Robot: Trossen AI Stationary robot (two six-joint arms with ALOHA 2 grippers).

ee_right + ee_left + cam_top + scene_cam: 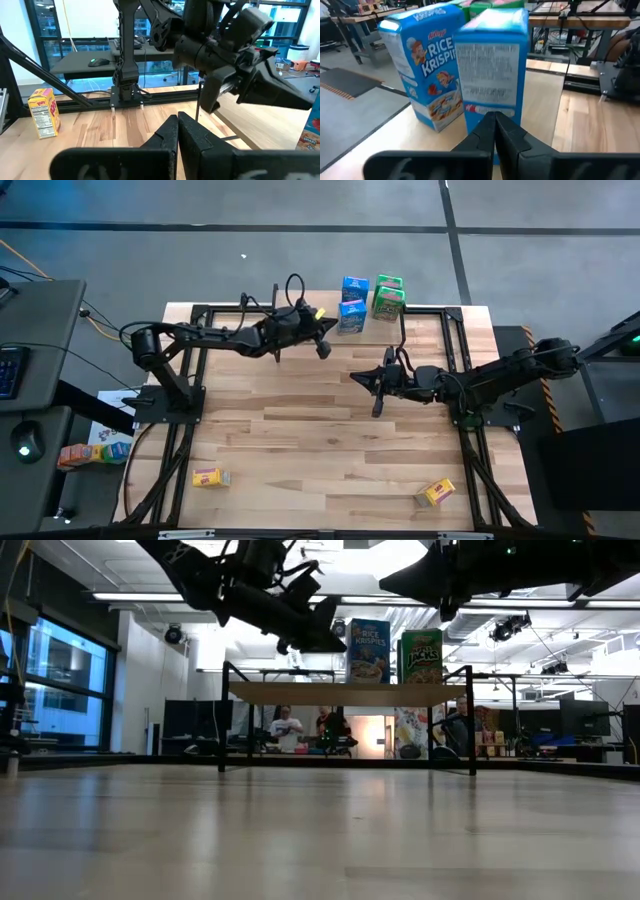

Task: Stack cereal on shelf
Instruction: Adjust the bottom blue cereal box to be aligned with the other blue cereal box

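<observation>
Before left pincer (494,131) (closed): blue box (492,75)

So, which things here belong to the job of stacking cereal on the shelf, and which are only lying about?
Belong to the job:
- shelf
- two blue cereal boxes
- two green cereal boxes
- yellow box near the table's front left
- yellow box near the front right
- left gripper, shut and empty by the blue boxes

Only lying about:
- small coloured boxes by the side desk
- computer mouse
</observation>
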